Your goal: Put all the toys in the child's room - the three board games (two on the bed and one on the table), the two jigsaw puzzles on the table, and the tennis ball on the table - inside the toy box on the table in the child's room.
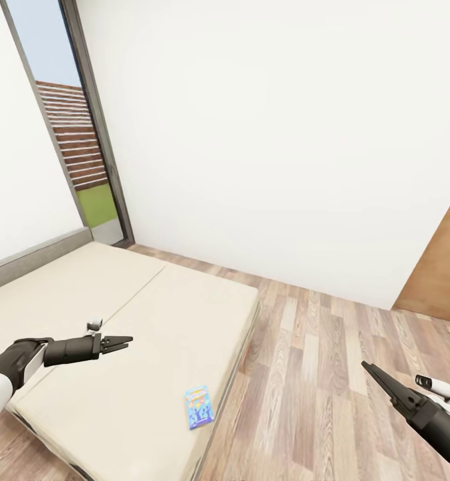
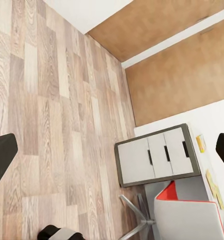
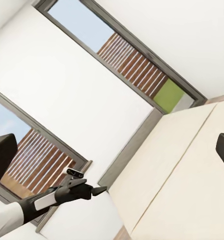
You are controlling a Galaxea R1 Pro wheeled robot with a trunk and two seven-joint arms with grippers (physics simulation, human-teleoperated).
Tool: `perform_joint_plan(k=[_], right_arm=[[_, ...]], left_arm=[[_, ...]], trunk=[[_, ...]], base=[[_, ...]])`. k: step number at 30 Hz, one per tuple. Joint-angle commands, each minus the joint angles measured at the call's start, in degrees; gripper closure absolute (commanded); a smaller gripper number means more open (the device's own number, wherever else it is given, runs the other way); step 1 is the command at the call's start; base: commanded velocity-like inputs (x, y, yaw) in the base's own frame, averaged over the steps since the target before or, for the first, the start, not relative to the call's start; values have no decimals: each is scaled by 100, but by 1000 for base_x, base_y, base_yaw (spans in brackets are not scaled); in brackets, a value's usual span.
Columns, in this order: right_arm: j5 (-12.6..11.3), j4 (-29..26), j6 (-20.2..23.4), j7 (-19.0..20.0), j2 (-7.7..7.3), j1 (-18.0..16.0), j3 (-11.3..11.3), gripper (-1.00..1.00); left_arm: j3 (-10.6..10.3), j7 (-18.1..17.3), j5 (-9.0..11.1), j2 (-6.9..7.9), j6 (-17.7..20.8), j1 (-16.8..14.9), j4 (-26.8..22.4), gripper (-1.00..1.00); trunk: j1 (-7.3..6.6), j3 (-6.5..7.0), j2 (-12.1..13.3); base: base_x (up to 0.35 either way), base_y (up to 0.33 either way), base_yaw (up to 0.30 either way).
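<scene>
A small blue board game [image 1: 199,407] lies flat on the beige bed [image 1: 151,307], close to the mattress's near right edge. My left gripper [image 1: 126,343] hovers over the bed, left of and beyond the game, well apart from it. In the left wrist view its fingers [image 2: 2,157] stand wide apart with nothing between them. My right gripper [image 1: 375,375] hangs over the wood floor to the right of the bed. Its fingers [image 3: 1,157] are also spread and empty in the right wrist view.
A tall dark-framed window [image 1: 71,133] stands behind the bed's head. A brown door [image 1: 445,267] is at the right, and wood-plank floor [image 1: 318,374] lies between it and the bed. The left wrist view looks at a grey drawer cabinet [image 2: 156,155] and a red-and-grey chair [image 2: 189,217].
</scene>
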Motion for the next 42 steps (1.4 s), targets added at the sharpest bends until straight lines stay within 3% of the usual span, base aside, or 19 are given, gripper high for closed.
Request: perform_joint_plan(k=[1,12,25,42], right_arm=[[-35,-4,39,-8,-3,-1,-1,-100],[-46,-4,37,-12,-6,-1,0,-100],[-40,-6,24,-9,1,-1,1,-100],[-22,-5,6,-3,1,-1,1,-100]], left_arm=[[-4,-18,11,1,60,-2,0,-100],[-4,-18,18,0,54,23,2,-100],[-4,-15,13,0,43,30,2,-100],[-4,-17,13,0,43,30,2,-100]], trunk=[[3,-18,-12],[3,-103,-12],[3,-116,-12],[3,-104,-12]], base=[[9,-14,0],[2,-4,0],[0,0,3],[0,0,147]])
